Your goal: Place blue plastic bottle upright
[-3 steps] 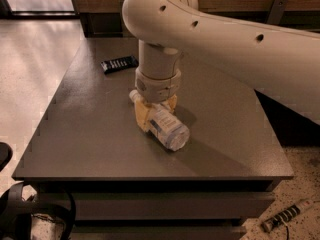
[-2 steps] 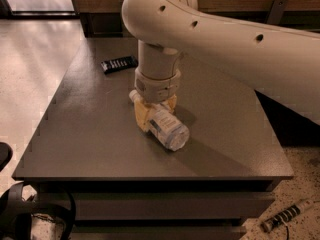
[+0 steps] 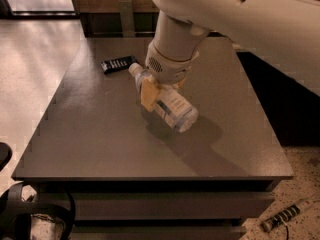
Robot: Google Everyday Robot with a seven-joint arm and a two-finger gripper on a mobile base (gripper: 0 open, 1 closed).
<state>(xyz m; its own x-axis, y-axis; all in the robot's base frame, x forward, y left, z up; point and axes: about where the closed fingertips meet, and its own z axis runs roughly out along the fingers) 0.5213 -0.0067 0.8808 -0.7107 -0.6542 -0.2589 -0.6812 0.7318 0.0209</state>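
The blue plastic bottle (image 3: 172, 108) is a stout clear bottle with a white and pale-blue label. It is tilted, with its white cap (image 3: 133, 69) up to the back left and its base down to the front right. My gripper (image 3: 161, 92) reaches down from the big white arm and is shut on the bottle's upper body. One yellowish finger (image 3: 149, 95) shows on its near side. The bottle hangs a little above the dark grey table (image 3: 100, 134) and casts a shadow just under it.
A black remote (image 3: 118, 64) lies on the table's back left, close to the bottle's cap. The white arm spans the upper right. On the floor lie a striped object (image 3: 285, 216) at the front right and black cables (image 3: 30, 216) at the front left.
The bottle lay on the table in the gripper's fingers. It is now lifted off the table and carried slightly back, still tilted.
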